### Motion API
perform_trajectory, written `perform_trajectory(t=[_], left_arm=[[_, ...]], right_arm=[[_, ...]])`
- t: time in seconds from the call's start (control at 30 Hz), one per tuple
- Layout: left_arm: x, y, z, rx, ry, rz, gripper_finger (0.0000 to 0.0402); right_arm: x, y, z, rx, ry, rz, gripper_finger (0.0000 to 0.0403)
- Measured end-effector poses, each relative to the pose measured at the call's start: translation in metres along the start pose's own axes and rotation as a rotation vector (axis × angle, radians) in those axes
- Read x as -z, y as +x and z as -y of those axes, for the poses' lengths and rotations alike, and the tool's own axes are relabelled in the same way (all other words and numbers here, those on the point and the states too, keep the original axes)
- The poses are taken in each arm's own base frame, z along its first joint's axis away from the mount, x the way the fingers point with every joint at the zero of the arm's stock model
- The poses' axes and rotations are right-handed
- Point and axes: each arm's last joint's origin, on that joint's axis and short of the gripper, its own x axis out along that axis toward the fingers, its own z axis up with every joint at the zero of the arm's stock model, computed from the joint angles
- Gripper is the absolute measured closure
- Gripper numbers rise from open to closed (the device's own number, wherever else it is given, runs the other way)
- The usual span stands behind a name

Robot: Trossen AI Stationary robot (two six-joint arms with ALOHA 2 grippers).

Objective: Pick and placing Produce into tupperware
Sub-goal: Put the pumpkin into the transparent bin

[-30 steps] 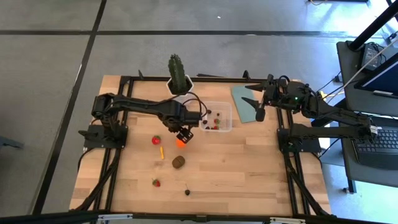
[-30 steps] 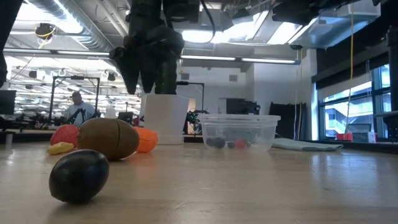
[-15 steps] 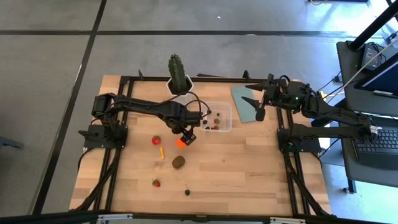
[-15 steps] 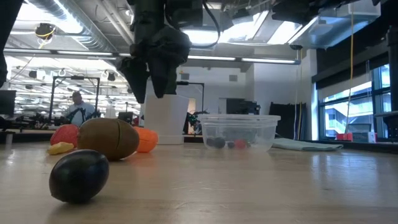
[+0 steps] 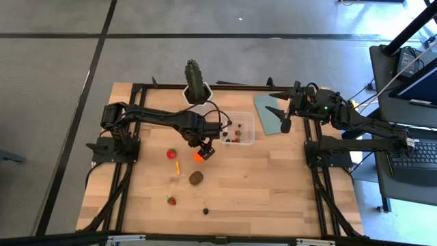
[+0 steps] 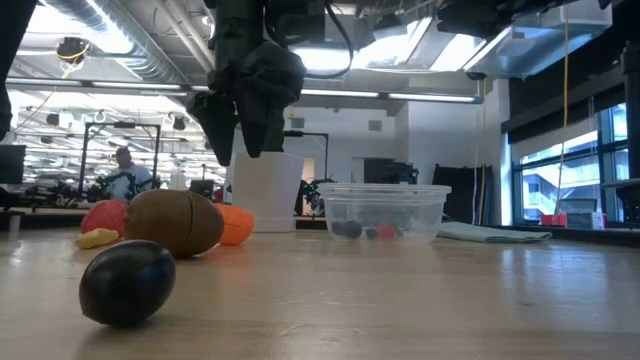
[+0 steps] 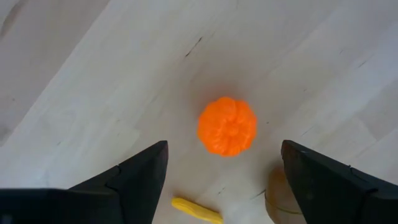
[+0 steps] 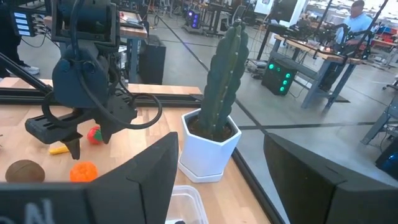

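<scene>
The orange ball (image 7: 227,126) lies on the wooden table, and my left gripper (image 5: 203,149) hangs open just above it, pointing down with a finger (image 7: 143,174) on either side, clear of it. Around it lie a red strawberry (image 5: 171,154), the yellow stick (image 5: 177,167), the brown oval (image 5: 196,178), a small strawberry (image 5: 171,201) and a dark berry (image 5: 205,211). The clear tupperware (image 5: 239,128) stands to the right with a few small fruits inside. My right gripper (image 5: 280,109) waits open, raised above the blue-grey cloth (image 5: 268,108).
The green cactus in its white pot (image 5: 194,85) stands at the far edge, close behind my left arm. The flat cloth lies right of the tupperware. Bare wood spreads over the table's near right part (image 5: 273,191). A person sits far off in the room (image 6: 125,175).
My left gripper has tipped and turned a little above the orange ball, sinking slightly toward it, and has since held still. The fruits have not moved.
</scene>
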Motion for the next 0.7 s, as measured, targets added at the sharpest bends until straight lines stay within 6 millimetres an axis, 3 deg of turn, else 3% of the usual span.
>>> perform_trajectory(t=[0.33,0.7], left_arm=[[0.0004,0.0,-0.0012,-0.025,-0.057,0.009,0.0096],[0.0011,0.0009,-0.0016,-0.029,-0.052,-0.006,0.0023]], right_arm=[[0.0,0.0,0.0,0.0,-0.019,0.0,0.0164],[0.0,0.0,0.0,0.0,-0.02,0.0,0.0164]])
